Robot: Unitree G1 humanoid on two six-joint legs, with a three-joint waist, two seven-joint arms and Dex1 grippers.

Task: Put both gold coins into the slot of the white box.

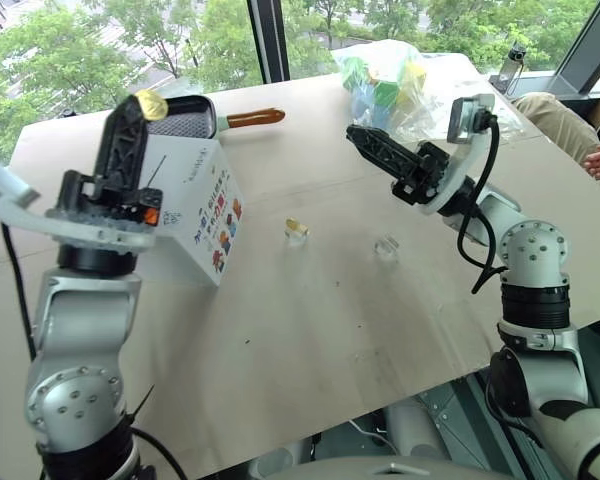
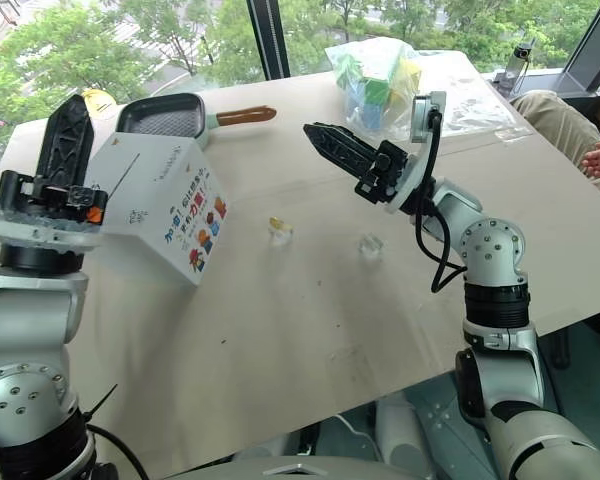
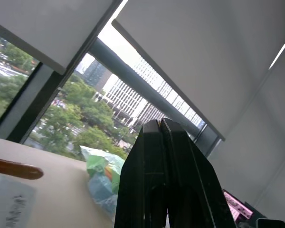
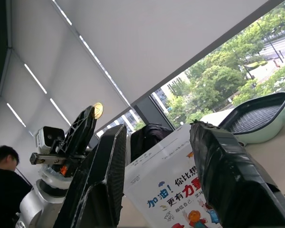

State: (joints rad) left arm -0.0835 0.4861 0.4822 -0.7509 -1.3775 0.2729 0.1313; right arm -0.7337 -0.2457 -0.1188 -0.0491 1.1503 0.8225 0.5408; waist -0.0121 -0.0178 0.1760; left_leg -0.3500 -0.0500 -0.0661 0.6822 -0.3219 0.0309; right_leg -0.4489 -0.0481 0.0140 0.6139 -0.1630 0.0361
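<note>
Left gripper (image 1: pixel 148 103): upper left of frame, fingers pressed together, pinching 1 gold coin (image 1: pixel 151 104) at the tips, above the white box (image 1: pixel 195 210).
Right gripper (image 2: pixel 315 133): upper centre, fingers spread, holding nothing.

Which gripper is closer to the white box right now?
Left. The left gripper, shut on a gold coin, is raised right beside the white box, above its near corner. The right gripper is open, out across the table past the box's printed side.
</note>
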